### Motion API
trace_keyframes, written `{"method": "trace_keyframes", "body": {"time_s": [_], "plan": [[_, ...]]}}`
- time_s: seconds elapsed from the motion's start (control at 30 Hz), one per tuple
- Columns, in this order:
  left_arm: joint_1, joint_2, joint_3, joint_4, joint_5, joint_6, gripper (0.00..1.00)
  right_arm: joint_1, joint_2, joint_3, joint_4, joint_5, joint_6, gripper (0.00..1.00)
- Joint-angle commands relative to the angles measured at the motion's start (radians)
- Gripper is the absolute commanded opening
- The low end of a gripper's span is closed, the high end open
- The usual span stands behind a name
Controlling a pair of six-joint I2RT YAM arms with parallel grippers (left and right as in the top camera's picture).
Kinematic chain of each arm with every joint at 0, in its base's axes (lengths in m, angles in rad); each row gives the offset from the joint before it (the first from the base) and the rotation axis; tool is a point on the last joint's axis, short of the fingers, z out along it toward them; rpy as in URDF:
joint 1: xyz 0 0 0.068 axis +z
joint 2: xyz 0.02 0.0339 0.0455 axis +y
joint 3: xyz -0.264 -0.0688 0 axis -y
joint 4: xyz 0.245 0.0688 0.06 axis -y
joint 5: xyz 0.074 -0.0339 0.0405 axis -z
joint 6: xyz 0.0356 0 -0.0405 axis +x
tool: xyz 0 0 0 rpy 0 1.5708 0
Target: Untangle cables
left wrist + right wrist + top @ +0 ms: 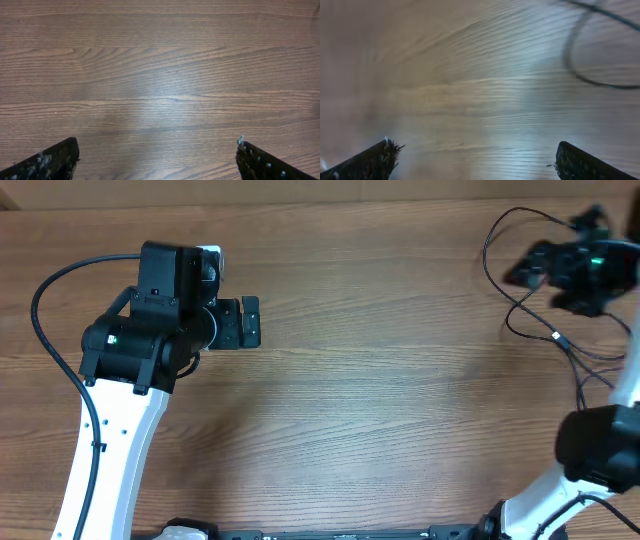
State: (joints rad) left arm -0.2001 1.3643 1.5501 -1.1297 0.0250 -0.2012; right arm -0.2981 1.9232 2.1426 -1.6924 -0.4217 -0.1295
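The cables (556, 337) lie at two o'clock on the table (380, 410), looping near one o'clock of the right gripper (475, 152). This gripper is nearer; the left gripper (250, 322) is well apart. Both are wide open and empty.

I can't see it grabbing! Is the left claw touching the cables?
Apart. The overhead view shows the left gripper far left, the cables far right, wooden table between them.

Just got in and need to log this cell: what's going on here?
Two robot arms face a cable-untangling job. The thin black cables lie in loose loops at the right side of the table. Neither arm holds anything: the left gripper hangs over bare wood far from them, jaws wide open; the right gripper is beside the loops, blurred, jaws open too.
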Motion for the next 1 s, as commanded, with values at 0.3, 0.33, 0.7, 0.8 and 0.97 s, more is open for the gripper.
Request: {"method": "trace_keyframes", "body": {"time_s": [0.3, 0.33, 0.7, 0.8, 0.97], "plan": [[0.003, 0.005, 0.010, 0.004, -0.006, 0.022, 1.00, 0.364, -0.034, 0.003, 0.092, 0.036, -0.010, 1.00], [0.003, 0.005, 0.010, 0.004, -0.006, 0.022, 0.99, 0.385, -0.034, 0.003, 0.120, 0.036, -0.010, 1.00], [0.003, 0.005, 0.010, 0.004, -0.006, 0.022, 1.00, 0.404, -0.034, 0.003, 0.143, 0.036, -0.010, 1.00], [0.003, 0.006, 0.010, 0.004, -0.006, 0.022, 1.00, 0.404, -0.034, 0.003, 0.143, 0.036, -0.010, 1.00], [0.003, 0.006, 0.010, 0.004, -0.006, 0.022, 0.99, 0.404, -0.034, 0.003, 0.143, 0.036, -0.010, 1.00]]}}
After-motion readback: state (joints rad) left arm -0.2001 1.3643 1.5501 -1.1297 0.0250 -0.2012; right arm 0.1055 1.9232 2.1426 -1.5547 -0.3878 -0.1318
